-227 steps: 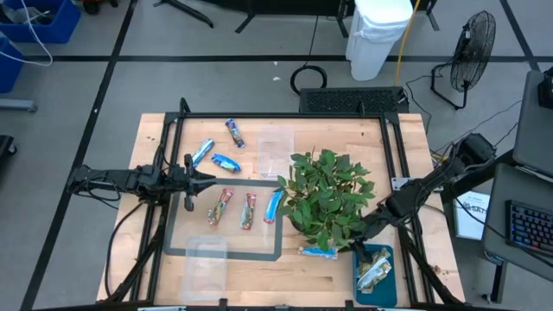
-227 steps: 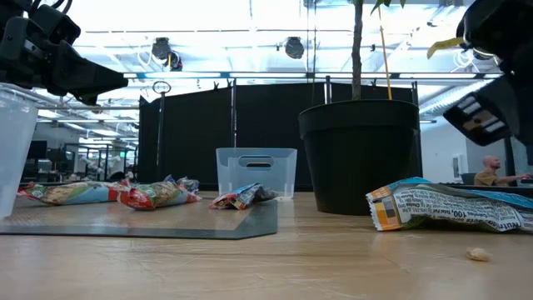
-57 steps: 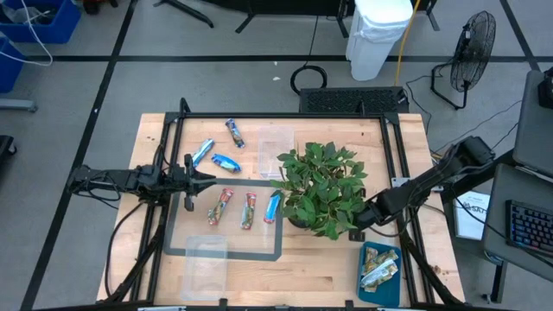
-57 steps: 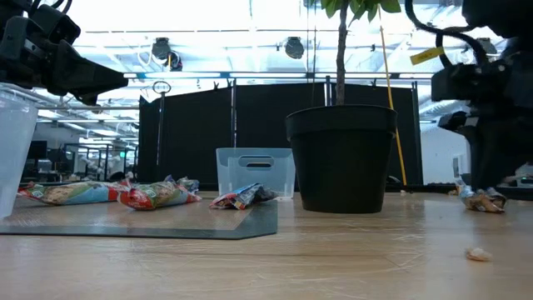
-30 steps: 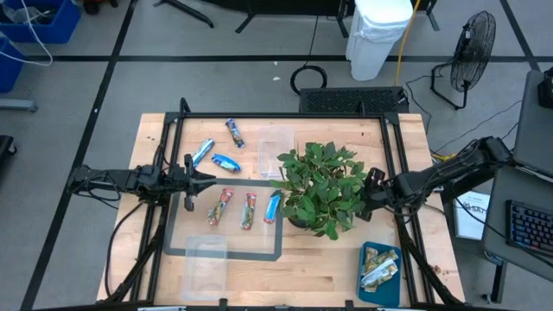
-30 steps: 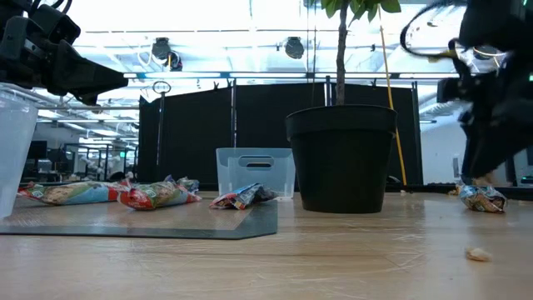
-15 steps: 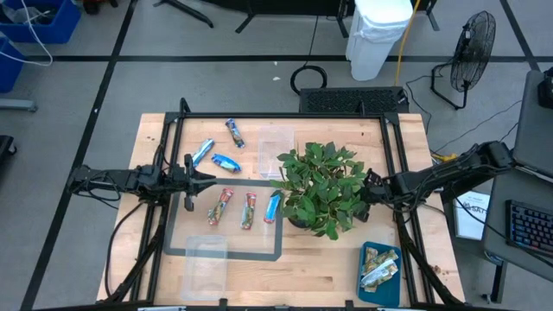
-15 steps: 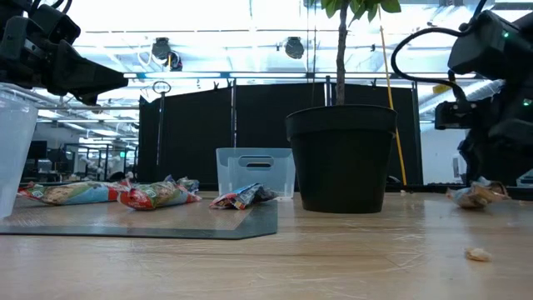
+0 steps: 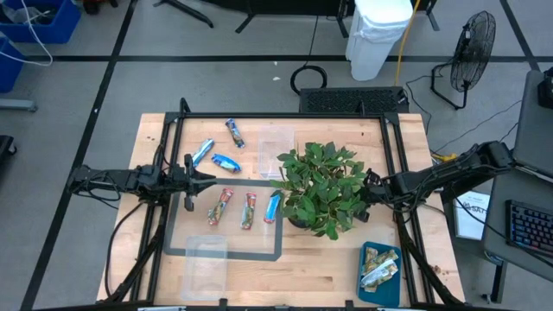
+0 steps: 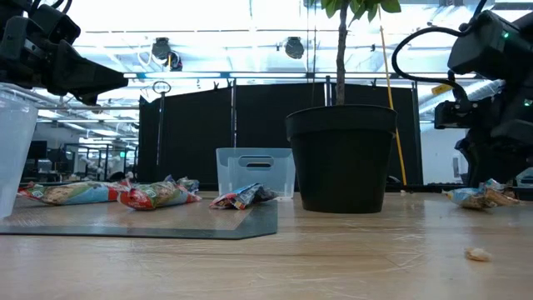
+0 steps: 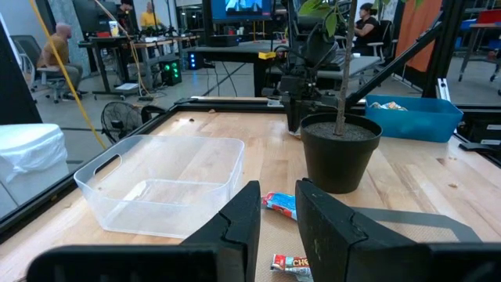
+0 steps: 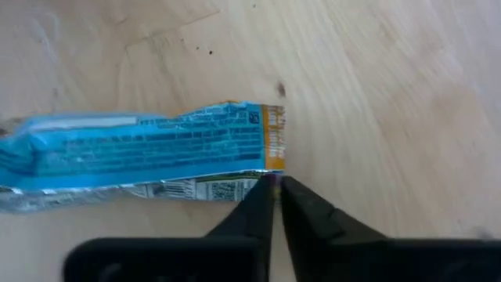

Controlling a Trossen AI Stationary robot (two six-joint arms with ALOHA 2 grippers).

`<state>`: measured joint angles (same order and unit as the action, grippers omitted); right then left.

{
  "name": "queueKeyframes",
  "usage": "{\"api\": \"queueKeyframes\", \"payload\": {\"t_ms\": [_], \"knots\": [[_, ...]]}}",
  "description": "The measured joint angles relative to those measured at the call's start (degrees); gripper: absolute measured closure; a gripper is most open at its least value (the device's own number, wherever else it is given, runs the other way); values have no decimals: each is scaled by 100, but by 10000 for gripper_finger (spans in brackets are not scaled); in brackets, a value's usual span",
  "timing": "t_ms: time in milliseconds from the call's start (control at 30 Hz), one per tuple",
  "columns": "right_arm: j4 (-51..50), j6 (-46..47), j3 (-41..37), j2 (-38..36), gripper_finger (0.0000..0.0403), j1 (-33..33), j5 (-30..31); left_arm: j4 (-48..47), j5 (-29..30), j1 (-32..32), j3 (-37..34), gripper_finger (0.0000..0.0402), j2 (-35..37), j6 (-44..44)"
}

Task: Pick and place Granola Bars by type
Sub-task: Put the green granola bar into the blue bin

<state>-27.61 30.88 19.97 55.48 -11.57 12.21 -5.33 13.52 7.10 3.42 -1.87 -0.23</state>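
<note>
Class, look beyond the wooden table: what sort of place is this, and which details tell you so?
Probably a robotics lab or workshop: a bare grey floor with taped lines, a standing fan, and desks with monitors where people sit behind the table.

The granola bar (image 12: 141, 153) under the right wrist camera is bright blue with a fine brick-like pattern, an orange end stripe and a white strip with small print. The plant (image 9: 321, 188) has green leaves and a black pot (image 10: 341, 158). The tray (image 9: 394, 281) at five o'clock is teal. The table (image 9: 328, 276) is light wood, with a grey mat (image 9: 186, 244).
</note>
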Motion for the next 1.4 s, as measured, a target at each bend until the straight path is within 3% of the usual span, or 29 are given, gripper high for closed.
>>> {"api": "queueKeyframes", "payload": {"t_ms": [600,800,967,1200,1400], "knots": [[1064,-607,-11,-289,403,-15,114,0,0,0,0,314,2,-2],[1342,-423,-11,-457,396,-15,-725,-1,0,1,0,314,0,0],[1431,-452,-10,-402,337,-15,-1072,-1,0,0,0,314,1,-1],[1455,-946,-9,-369,225,127,-319,-1,0,0,0,314,0,0],[1456,-1061,-9,-264,204,430,-626,-1,0,2,0,314,2,0]]}}
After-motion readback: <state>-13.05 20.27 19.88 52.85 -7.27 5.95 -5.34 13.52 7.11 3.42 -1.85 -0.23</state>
